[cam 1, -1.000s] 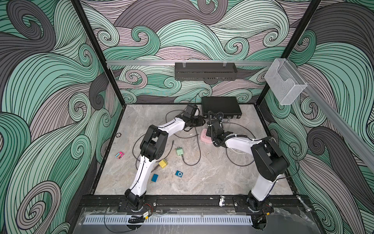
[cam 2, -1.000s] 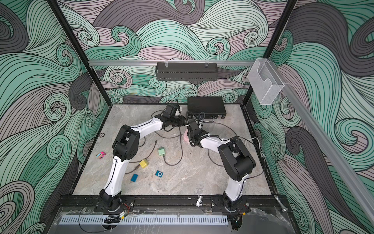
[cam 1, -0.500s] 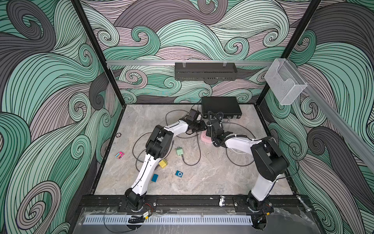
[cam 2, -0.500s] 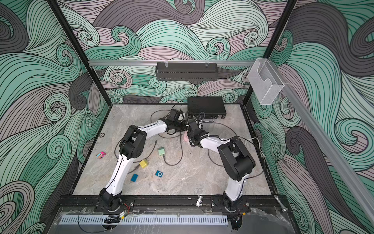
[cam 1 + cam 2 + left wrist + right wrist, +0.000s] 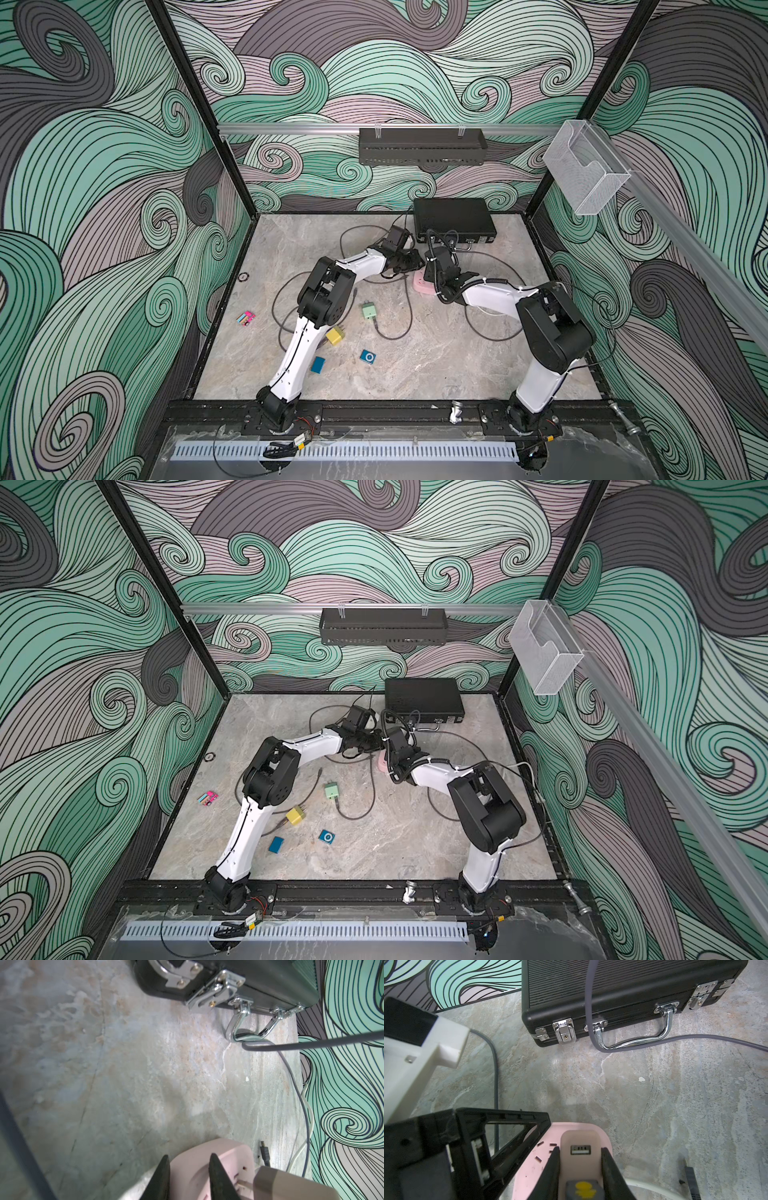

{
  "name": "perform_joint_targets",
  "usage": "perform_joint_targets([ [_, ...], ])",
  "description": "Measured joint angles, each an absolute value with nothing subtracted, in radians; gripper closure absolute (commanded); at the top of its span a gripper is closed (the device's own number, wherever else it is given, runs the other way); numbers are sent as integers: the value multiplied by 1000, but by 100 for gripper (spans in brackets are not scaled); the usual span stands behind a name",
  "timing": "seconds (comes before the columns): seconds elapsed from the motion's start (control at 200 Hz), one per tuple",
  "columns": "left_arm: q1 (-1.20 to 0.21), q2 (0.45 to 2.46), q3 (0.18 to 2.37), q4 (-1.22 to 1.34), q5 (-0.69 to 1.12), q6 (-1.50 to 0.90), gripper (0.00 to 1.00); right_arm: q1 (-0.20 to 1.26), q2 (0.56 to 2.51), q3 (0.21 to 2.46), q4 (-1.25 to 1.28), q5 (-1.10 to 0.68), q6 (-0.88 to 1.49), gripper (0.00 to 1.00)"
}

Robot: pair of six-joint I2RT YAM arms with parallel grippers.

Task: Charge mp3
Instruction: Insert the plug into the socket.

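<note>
The mp3 (image 5: 368, 357) is a small blue square player lying alone on the marble floor near the front, also in the other top view (image 5: 327, 837), far from both grippers. My right gripper (image 5: 580, 1149) is shut on a beige USB charger (image 5: 580, 1138), its port facing the camera, held over a pink power strip (image 5: 533, 1165). In the left wrist view the charger (image 5: 291, 1184) has its prongs at the strip's sockets. My left gripper (image 5: 189, 1156) is closing on the end of the pink power strip (image 5: 232, 1153). Both grippers meet at the strip (image 5: 419, 284).
A shut black case (image 5: 455, 218) stands behind the grippers, with a grey cable across its handle (image 5: 633, 1043). A loose cable plug (image 5: 264, 1152) lies beside the strip. A green charger (image 5: 368, 310), yellow charger (image 5: 335, 336), blue block (image 5: 318, 364) and cables lie mid-floor.
My left arm has reached right to the pink power strip and its jaws have narrowed onto it. The right arm has kept still with the charger.
</note>
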State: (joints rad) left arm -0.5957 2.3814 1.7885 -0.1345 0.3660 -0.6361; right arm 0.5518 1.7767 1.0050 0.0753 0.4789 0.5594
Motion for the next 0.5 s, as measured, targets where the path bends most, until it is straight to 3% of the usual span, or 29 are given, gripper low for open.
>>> perform_joint_targets([
  [0.501, -610, 2350, 1752, -134, 327, -634, 73, 549, 1777, 1013, 75, 419, 424, 100],
])
